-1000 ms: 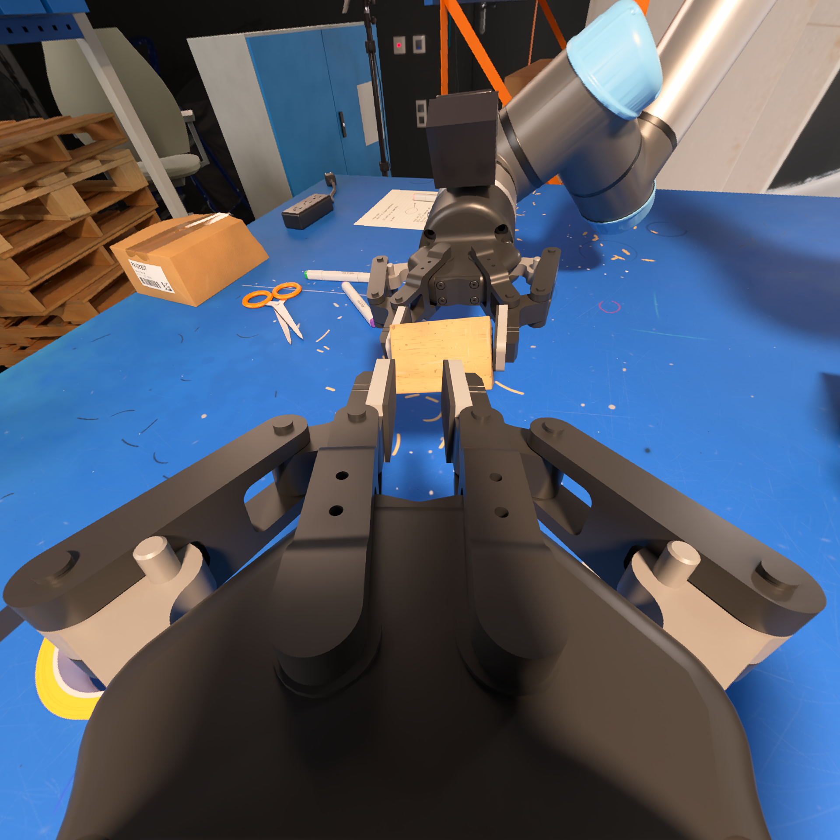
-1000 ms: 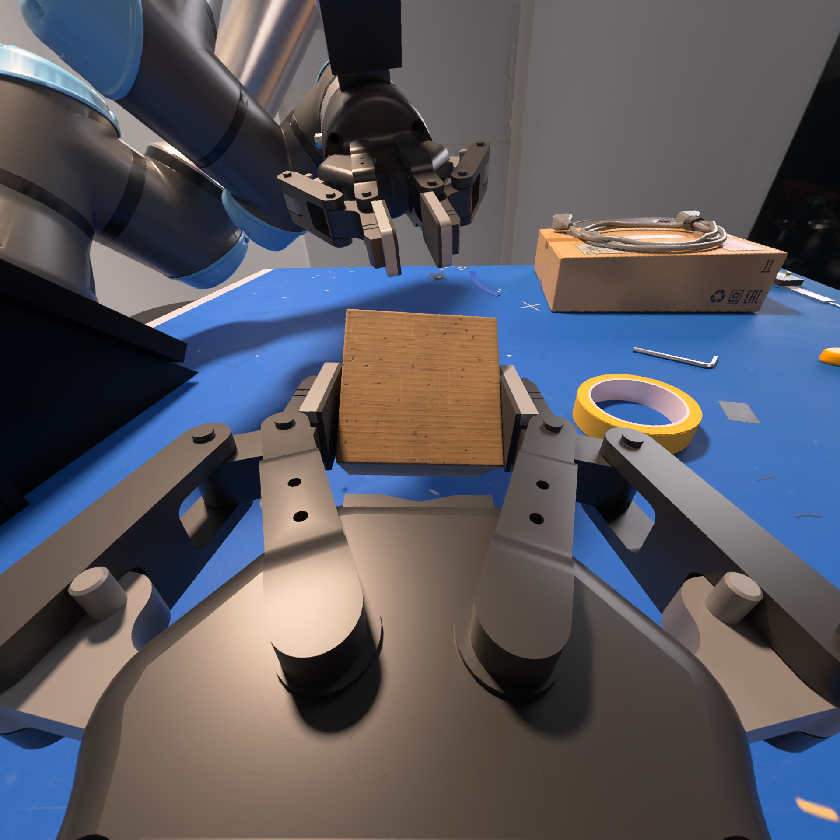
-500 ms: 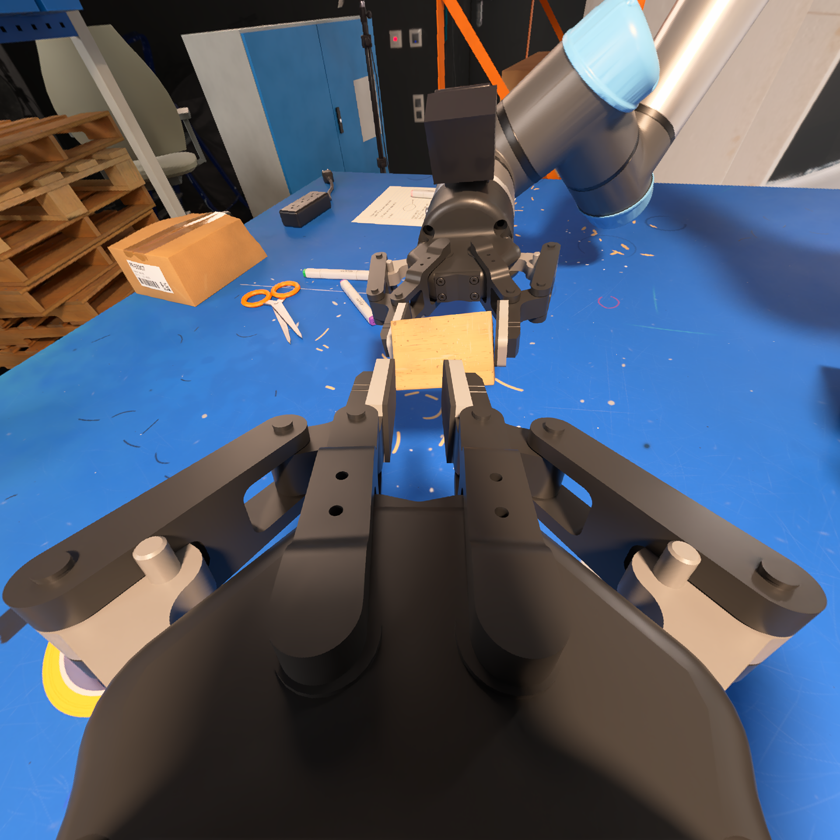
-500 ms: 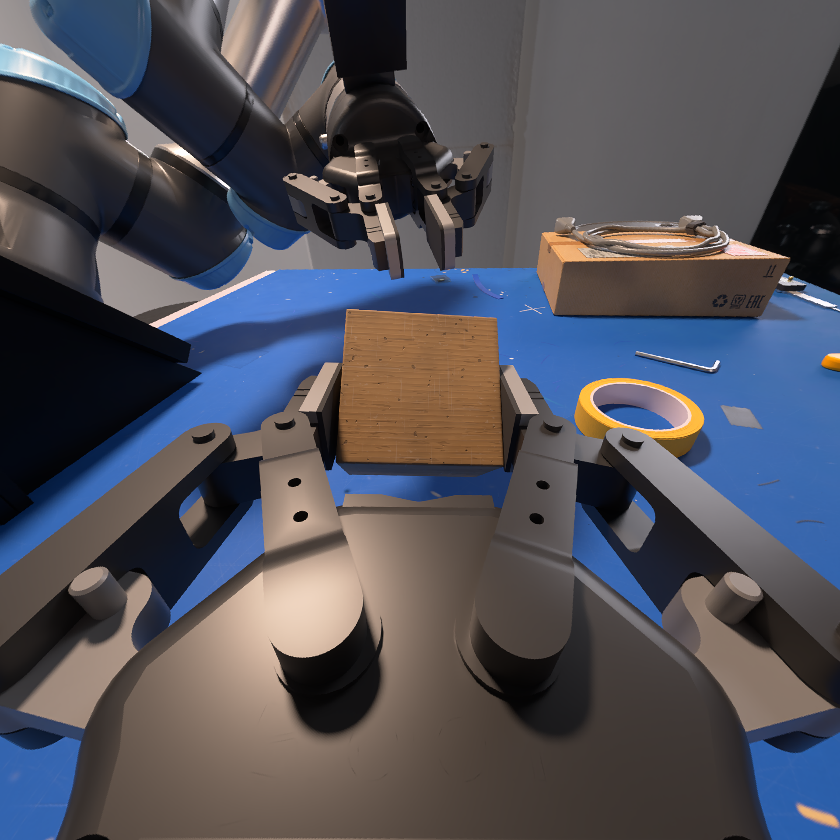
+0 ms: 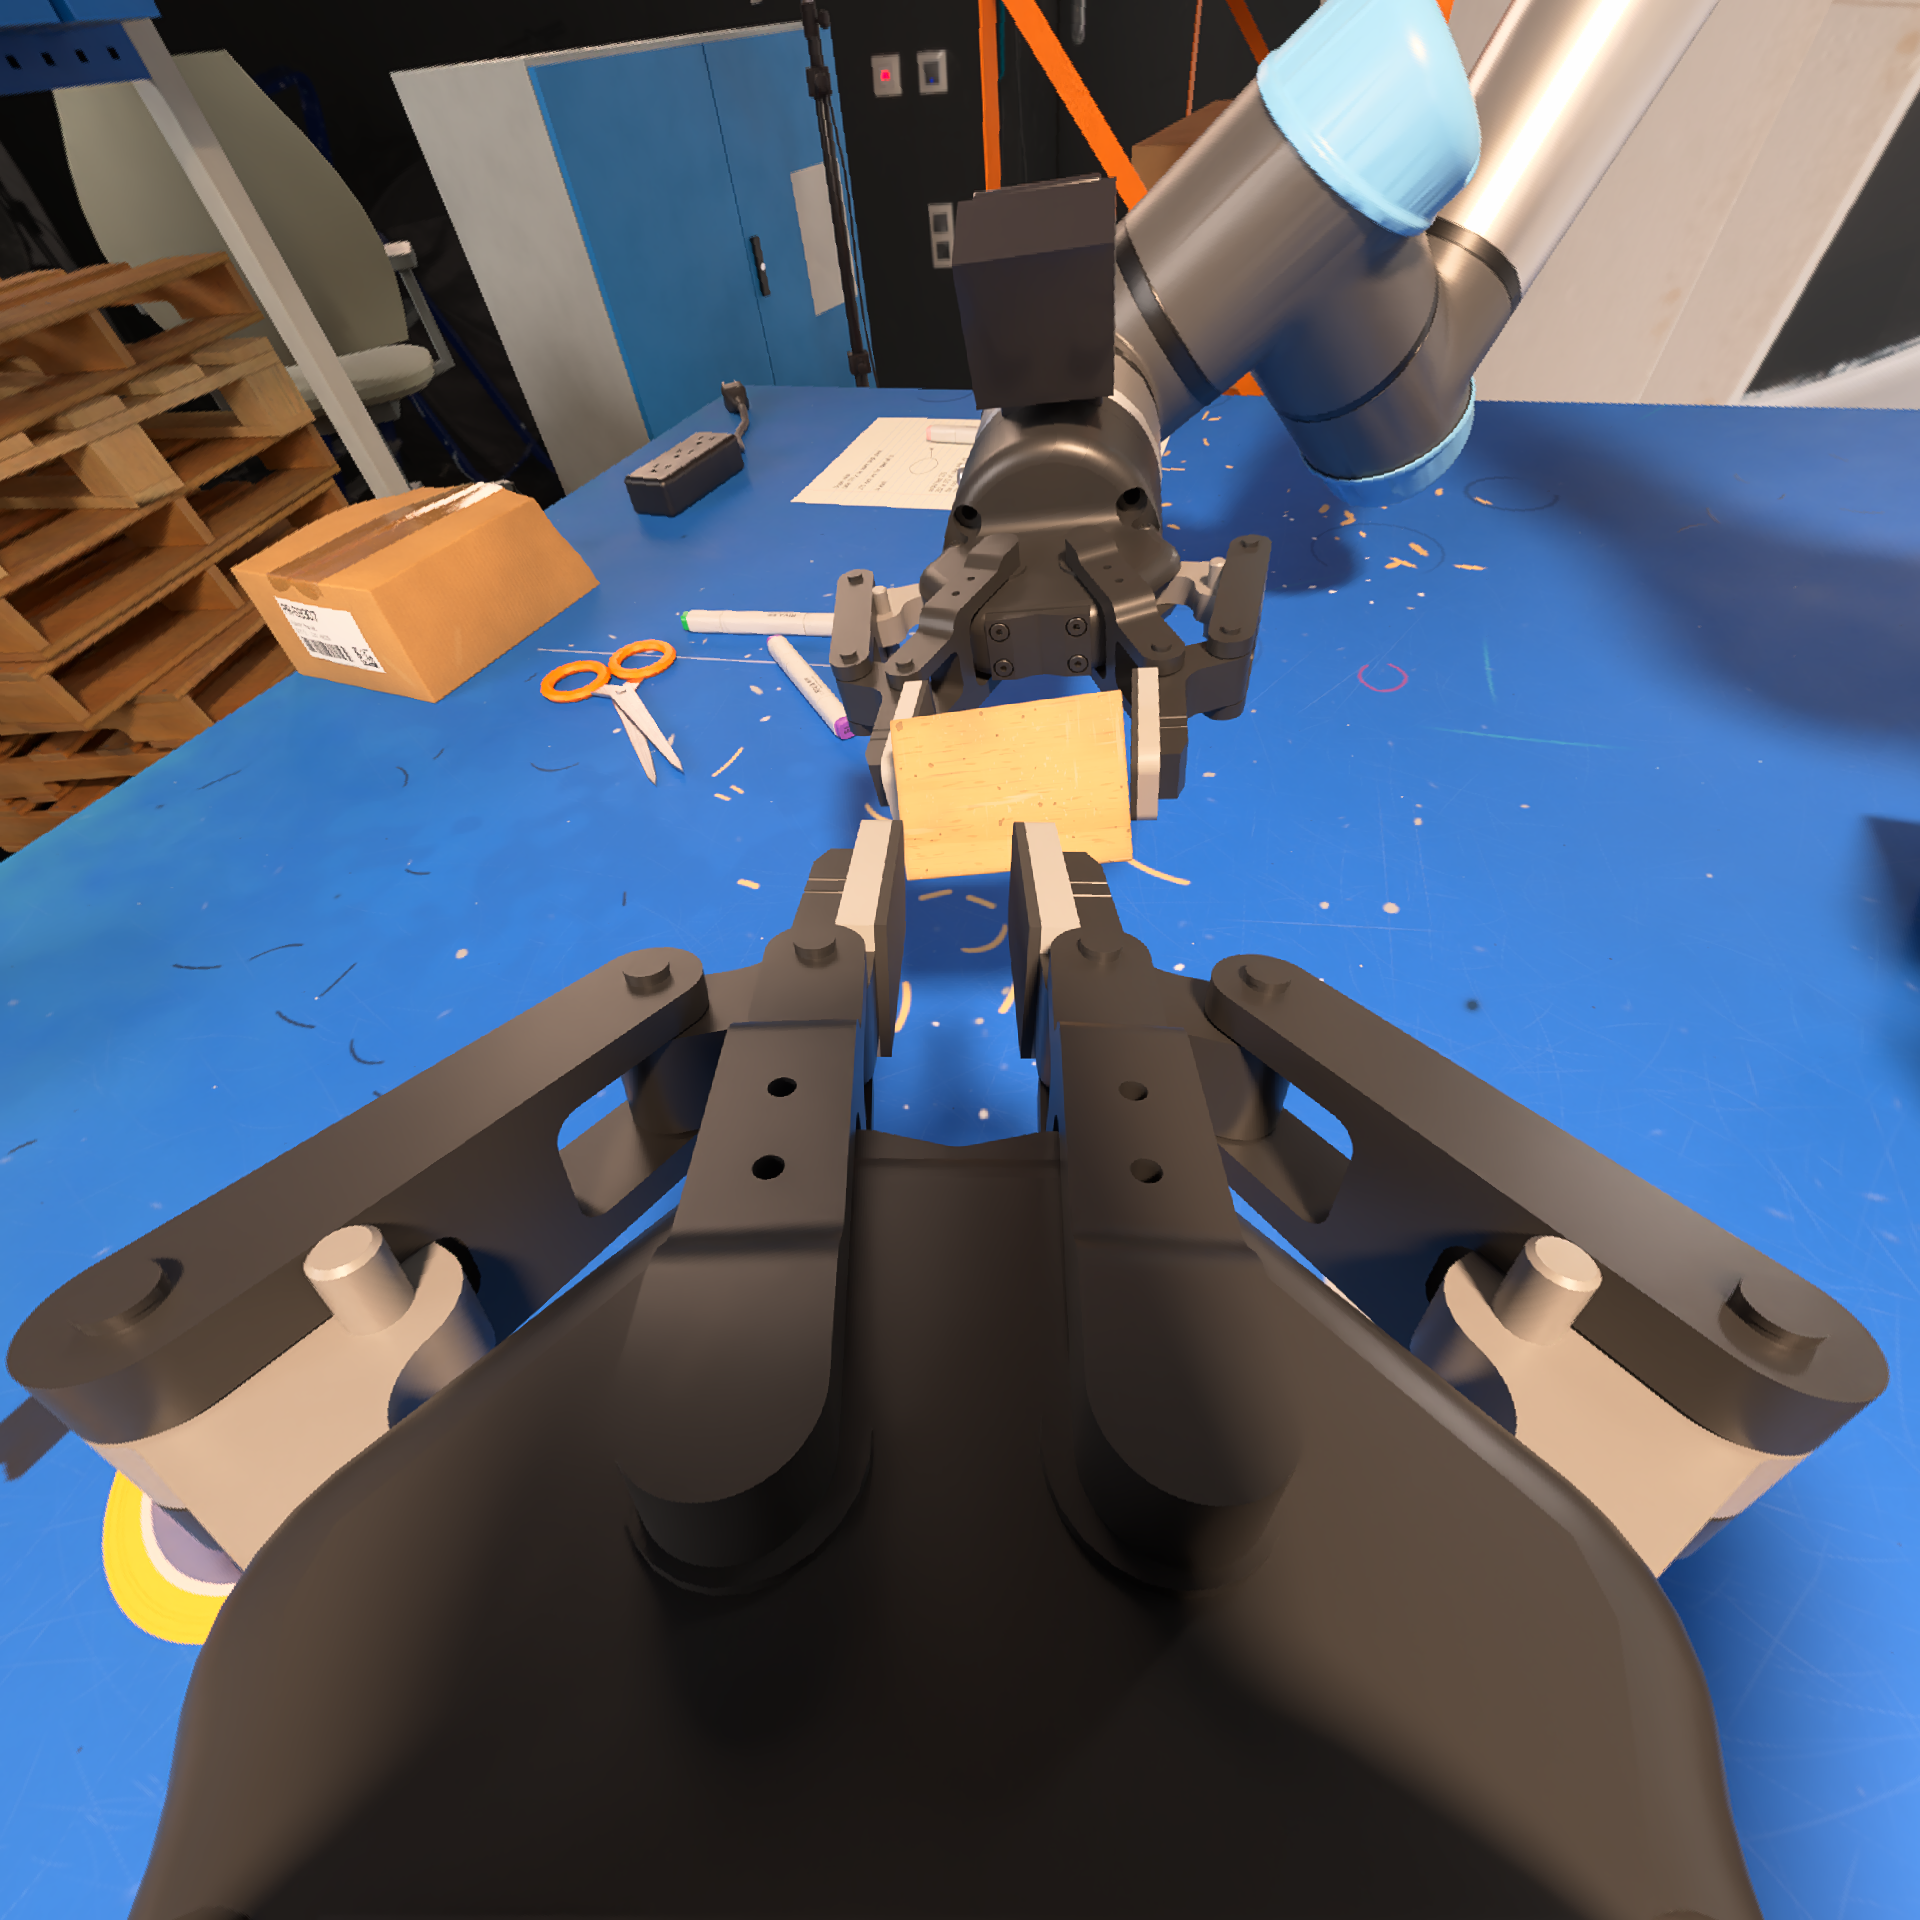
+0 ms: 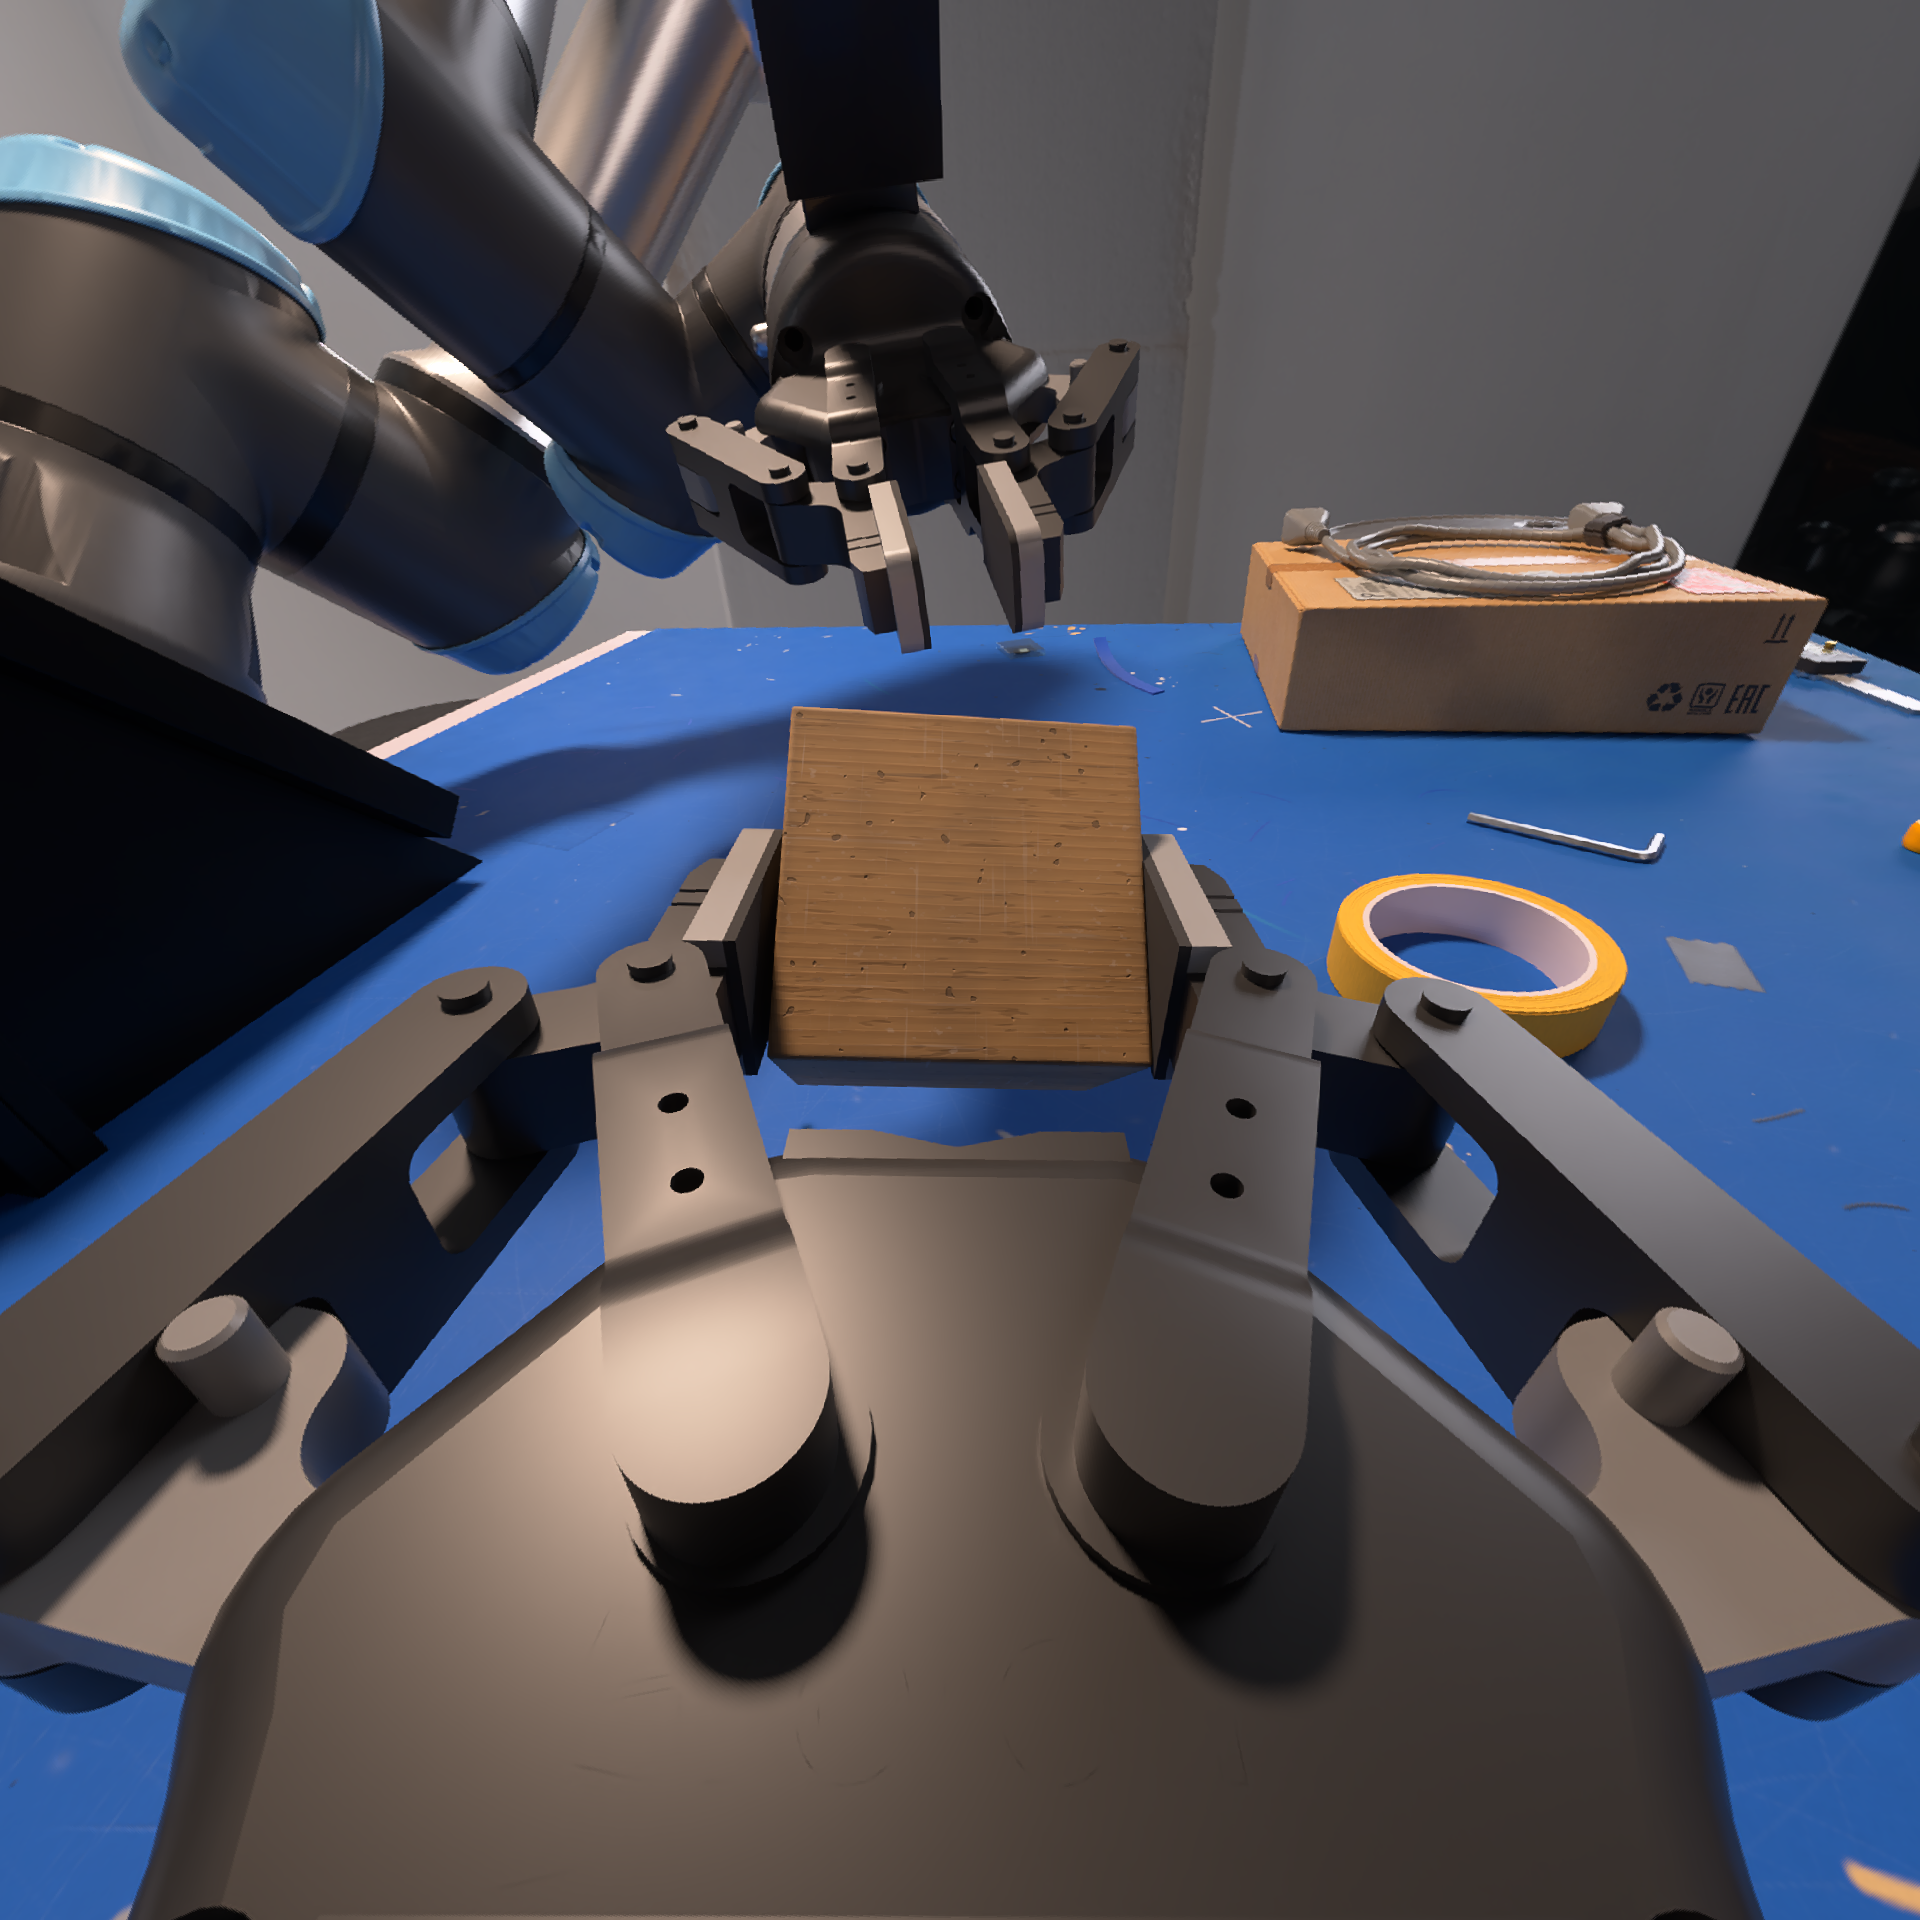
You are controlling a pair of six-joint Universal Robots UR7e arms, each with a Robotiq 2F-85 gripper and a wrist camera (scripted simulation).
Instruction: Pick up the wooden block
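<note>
Blue and scuffed, the workbench (image 6: 1558, 1143) stretched out under both arms, flecked with wood shavings. And right at its middle sat the wooden block (image 6: 961, 888), pinched on both side faces by the right gripper (image 6: 961, 925), jaws clamped on it, pads flat against the wood. Its underside looked to be just off the bench, though that was hard to tell. Beyond the block hung the left gripper (image 6: 961, 582), above the bench, fingers a small gap apart and holding nothing. Just right of the block lay a yellow tape roll (image 6: 1475, 961), with a hex key (image 6: 1569, 836) past it and a cardboard box (image 6: 1517, 649) carrying a coiled cable (image 6: 1486, 545) farther off. On that same side of the block lay orange-handled scissors (image 5: 613, 691) and two markers (image 5: 800, 670).
</note>
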